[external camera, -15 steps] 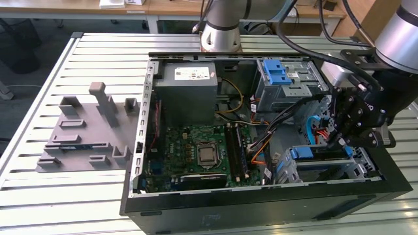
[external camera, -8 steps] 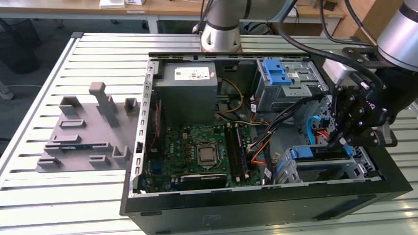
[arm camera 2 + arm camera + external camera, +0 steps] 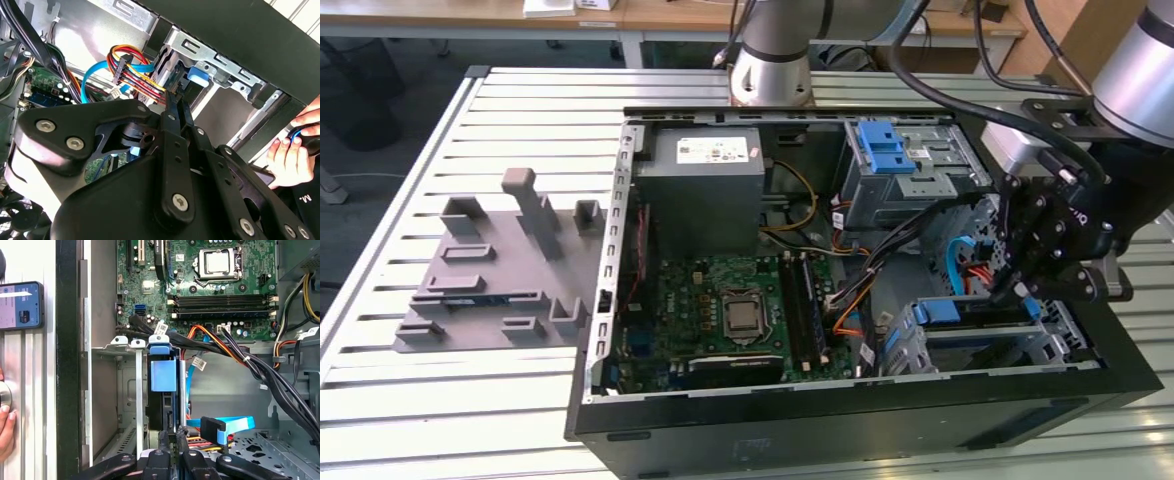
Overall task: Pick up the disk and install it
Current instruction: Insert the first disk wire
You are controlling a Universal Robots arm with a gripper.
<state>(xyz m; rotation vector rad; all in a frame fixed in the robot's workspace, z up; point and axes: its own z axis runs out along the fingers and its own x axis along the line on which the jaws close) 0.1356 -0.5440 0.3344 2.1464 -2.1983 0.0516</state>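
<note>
We see the disk (image 3: 162,390) standing on edge in the metal drive cage (image 3: 127,390), its blue plastic rail (image 3: 163,374) outermost; the black gripper (image 3: 172,437) sits narrow at its end, fingers nearly together. One blue ribbon cable (image 3: 235,423) and bundled black wires (image 3: 250,362) crowd beside it, under the green motherboard (image 3: 200,275)

Slatted metal table (image 3: 467,400) carrying two things

An open black computer case (image 3: 854,425) is lying on it, and a grey plastic fixture (image 3: 494,270) is sitting beside the case, toward the exterior view's left
</note>
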